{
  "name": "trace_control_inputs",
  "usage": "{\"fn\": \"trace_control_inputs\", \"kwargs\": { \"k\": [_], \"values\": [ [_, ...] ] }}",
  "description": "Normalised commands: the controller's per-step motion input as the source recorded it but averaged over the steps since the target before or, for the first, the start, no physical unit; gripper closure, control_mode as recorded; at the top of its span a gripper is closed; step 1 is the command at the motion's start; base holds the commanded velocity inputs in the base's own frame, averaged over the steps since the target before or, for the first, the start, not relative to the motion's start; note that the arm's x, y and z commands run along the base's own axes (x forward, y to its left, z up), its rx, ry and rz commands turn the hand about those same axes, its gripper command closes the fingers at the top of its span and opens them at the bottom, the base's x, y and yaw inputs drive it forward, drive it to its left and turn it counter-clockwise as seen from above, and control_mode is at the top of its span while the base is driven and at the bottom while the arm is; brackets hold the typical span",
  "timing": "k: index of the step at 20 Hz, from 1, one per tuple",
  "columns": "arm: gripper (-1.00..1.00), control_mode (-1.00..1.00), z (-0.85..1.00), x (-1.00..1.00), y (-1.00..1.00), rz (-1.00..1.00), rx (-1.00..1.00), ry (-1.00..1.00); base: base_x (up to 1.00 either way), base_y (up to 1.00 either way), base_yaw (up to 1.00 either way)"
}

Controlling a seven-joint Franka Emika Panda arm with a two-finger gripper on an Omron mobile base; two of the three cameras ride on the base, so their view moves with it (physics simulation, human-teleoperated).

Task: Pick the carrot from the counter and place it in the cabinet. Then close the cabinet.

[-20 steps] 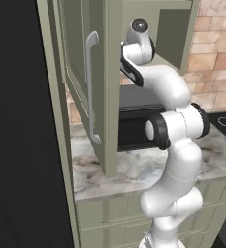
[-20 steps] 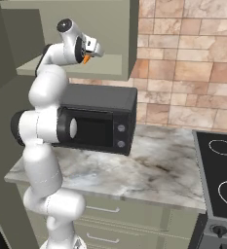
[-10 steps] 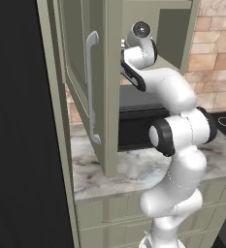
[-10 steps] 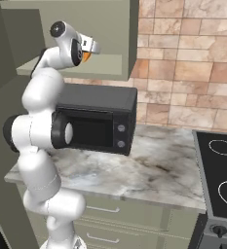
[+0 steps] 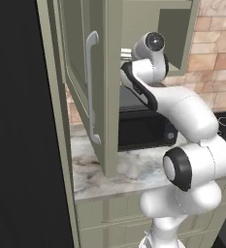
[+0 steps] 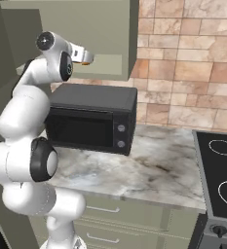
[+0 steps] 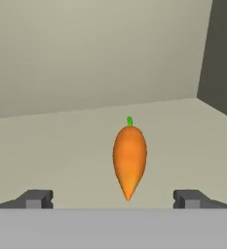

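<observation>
The carrot (image 7: 129,158) lies on the floor of the cabinet (image 5: 175,29), well inside from the front edge and clear of the back and side walls; its green top points toward the rear wall and its tapered tip toward the hand. The gripper (image 7: 114,198) sits just short of that tip with its jaws spread wide, one fingertip far out on each side and nothing between them, so the robot has hold of nothing. In the right base view the gripper (image 6: 81,55) reaches into the cabinet opening above the black microwave (image 6: 93,119), and a sliver of orange shows just beyond it.

Judging by how things lie, the placing is done and the door (image 5: 85,82) is what remains: it stands swung out over the counter (image 5: 129,169), its pale bar handle (image 5: 91,87) facing the left base camera.

The carrot looks light, stiff and smooth-skinned, and round enough to roll (a nudge from a retreating finger could send it toward the front edge). If it had to be taken up again, the thick upper half near the green top would give the pads the most to bear on; the thin tip would likely slip out. For the door, a push on the flat panel near the handle side should swing it most easily.
</observation>
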Motion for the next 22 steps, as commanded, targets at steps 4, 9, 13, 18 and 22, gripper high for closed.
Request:
{"fn": "trace_control_inputs", "kwargs": {
  "k": [4,9,13,18,22],
  "values": [
    [-1.00,-1.00,0.28,0.41,-0.16,0.01,0.04,-0.02,0.00,0.00,0.00],
    [-1.00,-1.00,0.27,-0.52,0.00,0.01,0.00,-0.13,0.00,0.00,0.00],
    [-1.00,-1.00,0.21,-1.00,0.00,0.04,0.00,-0.13,0.00,0.00,0.00],
    [-1.00,-1.00,0.30,-1.00,-0.02,0.05,0.00,-0.14,0.00,0.00,0.00],
    [-1.00,-1.00,0.39,-1.00,-0.04,0.05,0.00,-0.14,0.00,0.00,0.00]
  ]
}}
